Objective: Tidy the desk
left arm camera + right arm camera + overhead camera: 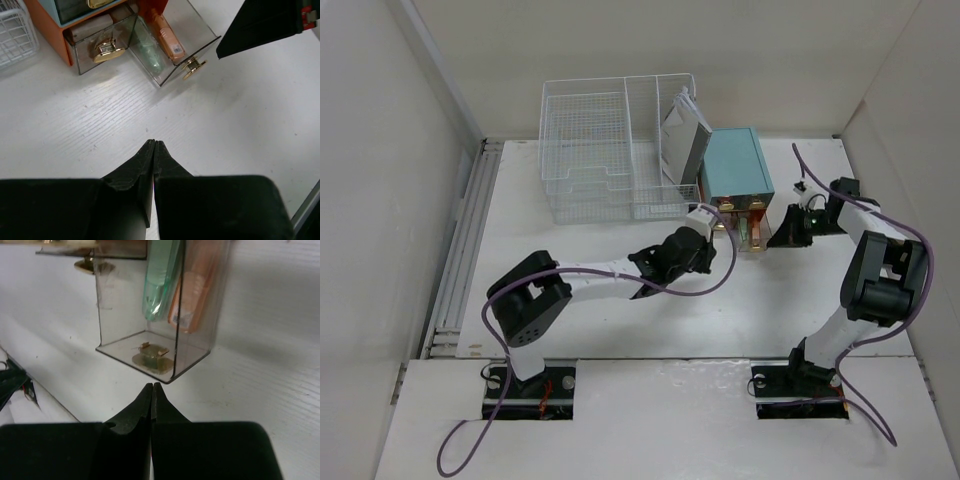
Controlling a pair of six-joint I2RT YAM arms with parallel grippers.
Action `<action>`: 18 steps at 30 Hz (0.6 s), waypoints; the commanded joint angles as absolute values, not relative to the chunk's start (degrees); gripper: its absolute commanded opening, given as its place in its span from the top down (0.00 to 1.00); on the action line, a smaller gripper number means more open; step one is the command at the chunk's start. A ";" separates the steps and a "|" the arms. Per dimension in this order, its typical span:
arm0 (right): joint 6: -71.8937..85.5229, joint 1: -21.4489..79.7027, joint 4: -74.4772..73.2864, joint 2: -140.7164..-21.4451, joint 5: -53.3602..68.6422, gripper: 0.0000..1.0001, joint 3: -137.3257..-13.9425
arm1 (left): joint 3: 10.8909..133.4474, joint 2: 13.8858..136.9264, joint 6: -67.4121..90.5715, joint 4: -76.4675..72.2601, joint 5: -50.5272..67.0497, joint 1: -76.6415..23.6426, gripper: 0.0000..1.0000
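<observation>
Left wrist view shows the left gripper (154,144) clenched empty over the desk (240,130); right gripper (152,386) clenched before the drawer (116,310).

Top view overhead, far, both wrist views low, close, sharing clear drawer (120,305)

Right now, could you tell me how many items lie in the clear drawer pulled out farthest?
2: a green tube and an orange tube, side by side; others may be hidden farther back.
</observation>
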State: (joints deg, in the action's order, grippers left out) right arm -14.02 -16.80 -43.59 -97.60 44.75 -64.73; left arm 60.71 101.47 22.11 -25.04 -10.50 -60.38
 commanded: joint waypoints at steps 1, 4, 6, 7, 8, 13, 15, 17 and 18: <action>-6.95 -16.26 -35.87 -97.11 42.98 1.00 -64.60 | 59.77 97.12 23.20 -28.83 -10.20 -60.47 1.00; -2.40 -16.26 -30.78 -97.73 40.79 1.00 -63.90 | 59.15 95.98 23.20 -28.83 -10.20 -60.47 1.00; -1.15 -15.74 -28.92 -97.73 39.46 1.00 -63.90 | 59.15 95.98 23.20 -28.83 -10.20 -60.47 0.98; -0.62 -15.73 -28.31 -98.34 38.94 1.00 -63.90 | 59.15 95.98 23.20 -28.83 -10.20 -60.47 0.97; -0.62 -15.21 -28.30 -99.48 38.94 1.00 -64.59 | 59.15 95.98 23.20 -28.83 -10.20 -60.47 0.95; 2.63 -14.16 -24.27 -101.25 38.94 1.00 -65.13 | 61.08 98.96 23.20 -28.83 -9.67 -59.94 0.75; 3.78 -14.15 -23.65 -103.17 39.46 1.00 -66.87 | 61.78 100.72 24.43 -28.83 -9.15 -59.33 0.64; 4.31 -13.45 -23.64 -104.41 39.98 1.00 -68.11 | 62.58 102.90 24.96 -28.83 -8.61 -58.80 0.58; 5.09 -13.45 -23.64 -104.94 39.99 1.00 -69.16 | 63.19 103.53 24.96 -28.83 -7.74 -58.10 0.58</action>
